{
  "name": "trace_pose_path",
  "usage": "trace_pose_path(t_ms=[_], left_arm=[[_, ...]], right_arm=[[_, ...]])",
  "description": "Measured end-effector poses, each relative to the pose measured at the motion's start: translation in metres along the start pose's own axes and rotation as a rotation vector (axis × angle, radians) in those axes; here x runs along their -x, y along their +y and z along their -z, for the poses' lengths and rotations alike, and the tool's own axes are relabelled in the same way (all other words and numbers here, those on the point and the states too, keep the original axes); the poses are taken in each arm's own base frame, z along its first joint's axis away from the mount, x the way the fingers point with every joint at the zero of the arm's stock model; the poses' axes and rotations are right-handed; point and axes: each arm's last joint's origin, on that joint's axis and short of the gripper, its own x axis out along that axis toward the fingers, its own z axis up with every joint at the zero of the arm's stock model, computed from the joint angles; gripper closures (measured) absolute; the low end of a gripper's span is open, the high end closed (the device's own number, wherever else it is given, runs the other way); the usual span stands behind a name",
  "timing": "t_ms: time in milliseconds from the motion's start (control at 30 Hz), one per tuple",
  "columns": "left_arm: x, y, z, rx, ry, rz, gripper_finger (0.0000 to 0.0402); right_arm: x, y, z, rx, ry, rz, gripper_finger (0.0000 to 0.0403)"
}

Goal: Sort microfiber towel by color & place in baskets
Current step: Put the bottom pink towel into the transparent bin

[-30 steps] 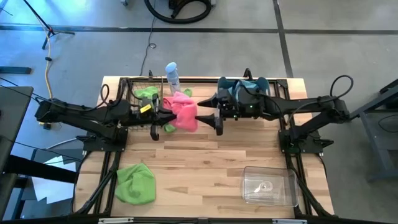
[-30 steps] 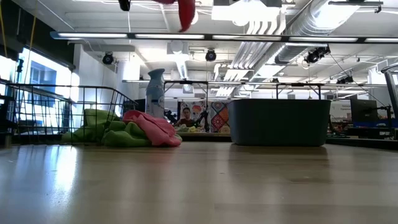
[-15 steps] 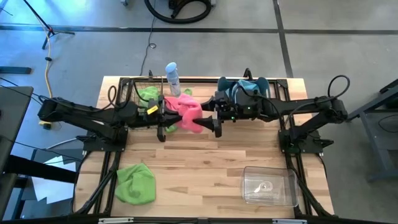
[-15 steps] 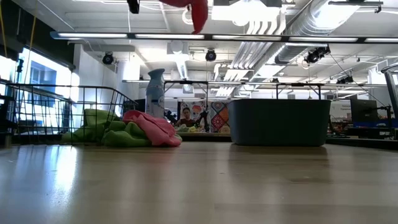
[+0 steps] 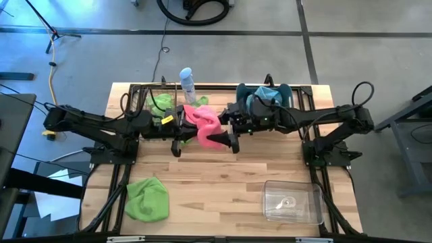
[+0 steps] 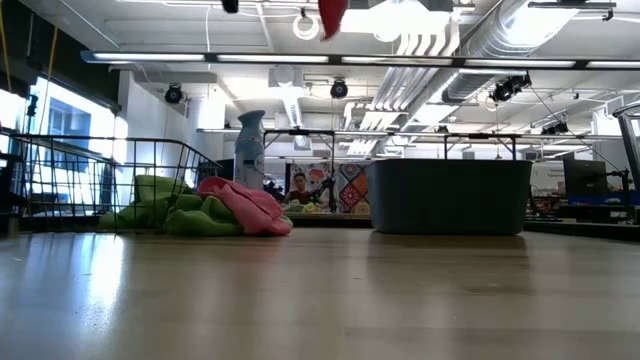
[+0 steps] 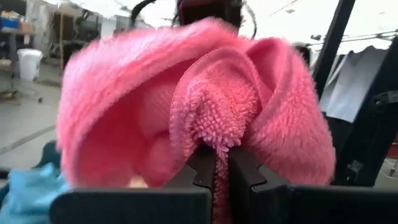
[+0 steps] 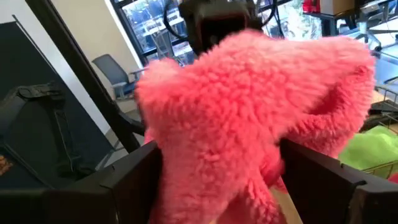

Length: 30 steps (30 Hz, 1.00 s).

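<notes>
While left pincer clamps pink towel aloft, right pincer spread around it.

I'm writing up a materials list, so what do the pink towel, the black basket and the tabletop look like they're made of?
Pink towel: soft looped microfiber-like pile, matte, fuzzy tufts visible up close.
Black basket: thin dark wire mesh, likely coated metal; you can see through it.
Tabletop: light wood planks, grain and seams visible, slightly glossy.
</notes>
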Motion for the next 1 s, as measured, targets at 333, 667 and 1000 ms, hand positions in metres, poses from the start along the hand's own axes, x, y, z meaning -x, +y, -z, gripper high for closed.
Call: trace_pose_path(t_ms=[333, 667, 1000], left_arm=[[-0.0016, -0.0007, -0.0035, -0.014, 0.027, -0.01, 0.0366], [-0.0011, 0.0, -0.0039, -0.006, 0.023, -0.036, 0.0284], [0.0036, 0.0011, -0.0042, 0.017, 0.052, -0.063, 0.0222]], right_arm=[[0.0014, 0.0006, -0.0012, 0.005, -0.003, -0.004, 0.0146], [0.0013, 0.0004, -0.0005, 0.027, 0.003, -0.002, 0.0355], [0.0013, 0.0004, -0.0002, 0.023, 0.008, -0.008, 0.0396]])
